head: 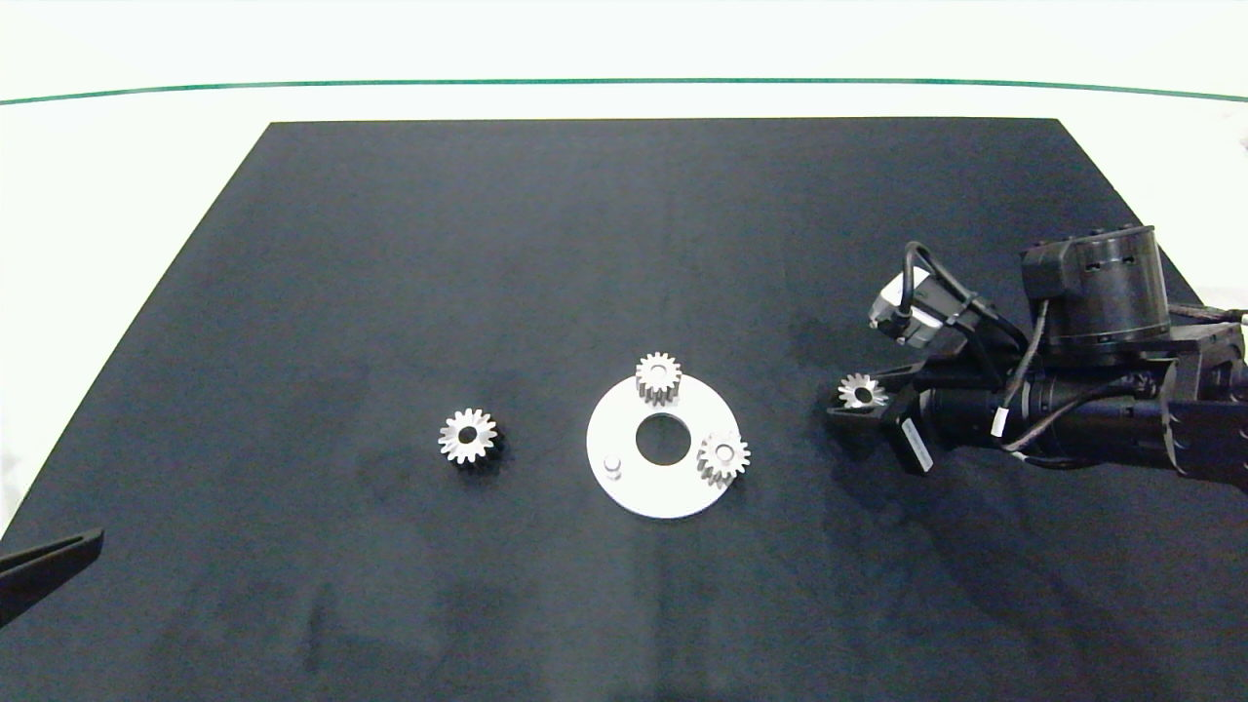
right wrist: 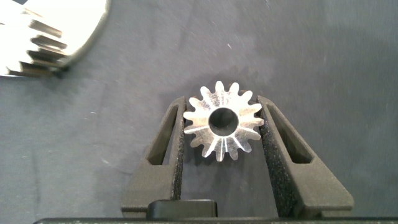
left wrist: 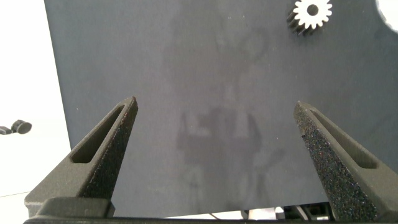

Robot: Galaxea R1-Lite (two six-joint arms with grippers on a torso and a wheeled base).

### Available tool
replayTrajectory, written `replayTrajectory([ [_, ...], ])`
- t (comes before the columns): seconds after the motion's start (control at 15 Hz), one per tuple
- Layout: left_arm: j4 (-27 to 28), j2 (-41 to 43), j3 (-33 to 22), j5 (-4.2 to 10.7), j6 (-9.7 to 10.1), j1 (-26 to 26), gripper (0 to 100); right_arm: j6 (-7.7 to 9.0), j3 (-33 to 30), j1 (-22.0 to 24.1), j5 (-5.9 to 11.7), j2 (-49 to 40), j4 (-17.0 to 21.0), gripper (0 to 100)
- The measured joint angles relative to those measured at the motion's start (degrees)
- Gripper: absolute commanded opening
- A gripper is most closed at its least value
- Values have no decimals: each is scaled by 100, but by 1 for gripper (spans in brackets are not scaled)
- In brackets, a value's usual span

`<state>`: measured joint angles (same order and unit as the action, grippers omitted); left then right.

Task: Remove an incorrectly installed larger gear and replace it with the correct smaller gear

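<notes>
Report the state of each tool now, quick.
Left tool: open, holding nothing, parked at the table's left edge.
Right tool: shut on the shiny silver star-toothed metal gear, right of the white disc.

Shiny metal larger gear [right wrist: 222, 121], matt mat [head: 624, 244]

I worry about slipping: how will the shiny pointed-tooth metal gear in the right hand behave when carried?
The shiny silver pointed-tooth gear looks rigid and probably heavy for its size. The right hand touches only tooth tips, so it may rotate or slip.

Head camera overlooks the black mat [head: 390, 292] from above; wrist cameras view it closely.
</notes>
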<state>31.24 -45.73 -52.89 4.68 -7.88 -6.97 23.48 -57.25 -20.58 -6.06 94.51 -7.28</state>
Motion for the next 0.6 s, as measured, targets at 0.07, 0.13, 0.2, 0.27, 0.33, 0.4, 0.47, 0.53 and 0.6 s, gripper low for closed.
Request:
replayTrajectory([
  [0.07,-2,37,0,0,0,0,100,9,-50,-105,-2,-24,1,22],
  [0.13,-7,85,0,2,2,1,100,11,-155,-210,-2,-44,6,22],
  [0.2,-10,141,-2,0,7,1,100,11,-295,-304,-2,-55,34,22],
  [0.27,-11,188,-2,-5,13,1,100,11,-450,-401,-2,-57,122,22],
  [0.33,-18,251,-9,-2,50,4,100,9,-606,-516,-2,-59,347,22],
  [0.4,-35,312,-33,-2,105,4,100,0,-769,-660,-2,-66,591,22],
  [0.47,-40,380,-57,-2,132,4,100,-17,-934,-822,-5,-69,780,22],
  [0.53,-40,463,-74,2,135,4,100,-57,-1086,-987,5,-68,923,22],
  [0.6,-38,544,-83,0,134,1,100,-140,-1204,-1140,20,-59,997,22],
])
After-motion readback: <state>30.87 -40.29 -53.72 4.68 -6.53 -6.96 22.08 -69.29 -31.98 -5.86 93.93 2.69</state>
